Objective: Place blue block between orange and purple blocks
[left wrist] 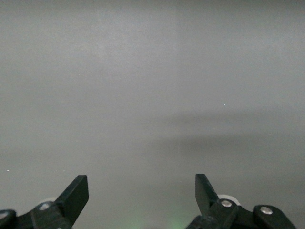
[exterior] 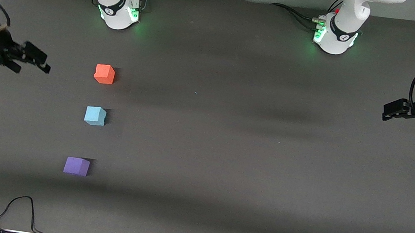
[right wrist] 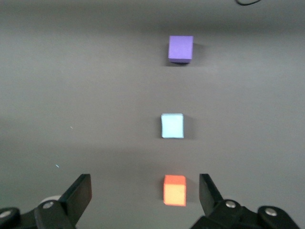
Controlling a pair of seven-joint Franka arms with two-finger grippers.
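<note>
Blue block (exterior: 95,115) sits mid-left of frame, already in line between orange block (exterior: 104,74) above and purple block (exterior: 76,166) below (apart from both). Best move: leave it alone, stay clear. Right gripper (exterior: 33,59) hangs at left edge, spread, empty. Left gripper (exterior: 395,110) waits at right edge, spread.

Two white Franka arms stood at the dark grey bench. The right arm's black two-finger gripper (exterior: 34,59) hung above the bench at that arm's end, fingers (right wrist: 78,193) spread wide and holding nothing. The left arm's black two-finger gripper (exterior: 389,111) hovered over its own end of the bench, its fingers (left wrist: 76,193) likewise parted and empty.
</note>
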